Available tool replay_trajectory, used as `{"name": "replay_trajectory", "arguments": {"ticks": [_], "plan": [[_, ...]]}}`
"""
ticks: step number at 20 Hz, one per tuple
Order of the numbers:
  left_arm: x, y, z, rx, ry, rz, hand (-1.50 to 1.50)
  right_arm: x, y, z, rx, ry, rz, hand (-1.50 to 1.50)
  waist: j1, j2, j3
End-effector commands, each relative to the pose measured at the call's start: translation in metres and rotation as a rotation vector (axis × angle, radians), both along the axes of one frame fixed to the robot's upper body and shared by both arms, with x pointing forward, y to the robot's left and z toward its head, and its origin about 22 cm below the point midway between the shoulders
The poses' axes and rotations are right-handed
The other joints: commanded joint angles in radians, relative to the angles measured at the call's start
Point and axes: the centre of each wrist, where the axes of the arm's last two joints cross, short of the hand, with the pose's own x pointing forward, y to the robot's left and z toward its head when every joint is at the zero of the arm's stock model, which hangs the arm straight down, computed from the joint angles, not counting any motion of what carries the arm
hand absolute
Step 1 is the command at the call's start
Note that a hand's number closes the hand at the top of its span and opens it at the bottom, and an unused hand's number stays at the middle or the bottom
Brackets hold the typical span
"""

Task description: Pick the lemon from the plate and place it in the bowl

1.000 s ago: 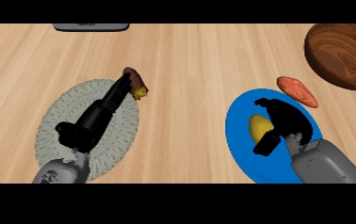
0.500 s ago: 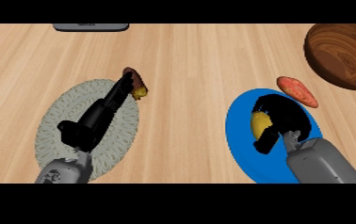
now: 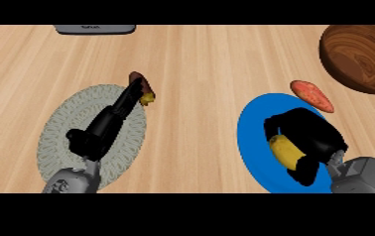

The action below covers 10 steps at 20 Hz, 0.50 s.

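Head view shows the right hand (image 3: 311, 136) low over the blue plate (image 3: 253, 126), its fingers and thumb curled round the lemon (image 3: 285, 151), which is being lifted off the plate with most of its length showing yellow. The lemon's long axis seems to run roughly toward and away from the robot, tilted slightly. From this hand the wooden bowl (image 3: 351, 56) lies up and to the right, well apart, at the counter's far right edge, so the coming move looks like the rest of the lift followed by a carry forward and rightward. A reddish item (image 3: 313, 95) sits at the plate's upper rim, between hand and bowl, and the carry should pass above it. The left hand (image 3: 110, 123) lies with straight fingers over a round woven mat (image 3: 62, 126), fingertips beside a small dark and yellow object (image 3: 145, 92); it is much farther from the bowl.
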Motion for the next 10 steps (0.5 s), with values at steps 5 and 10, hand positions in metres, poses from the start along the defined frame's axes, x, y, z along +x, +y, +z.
{"name": "replay_trajectory", "arguments": {"ticks": [5,10], "plan": [[-0.01,0.008,-0.006,-0.002,0.011,0.045,0.0,-0.002,-0.095,0.059,0.027,-0.338,0.324,1.5,-0.037,-0.002,0.002],[-0.006,0.015,-0.003,-0.007,-0.005,0.038,0.0,0.004,-0.145,0.078,0.387,-0.509,0.244,1.5,-0.035,0.002,-0.001]]}}
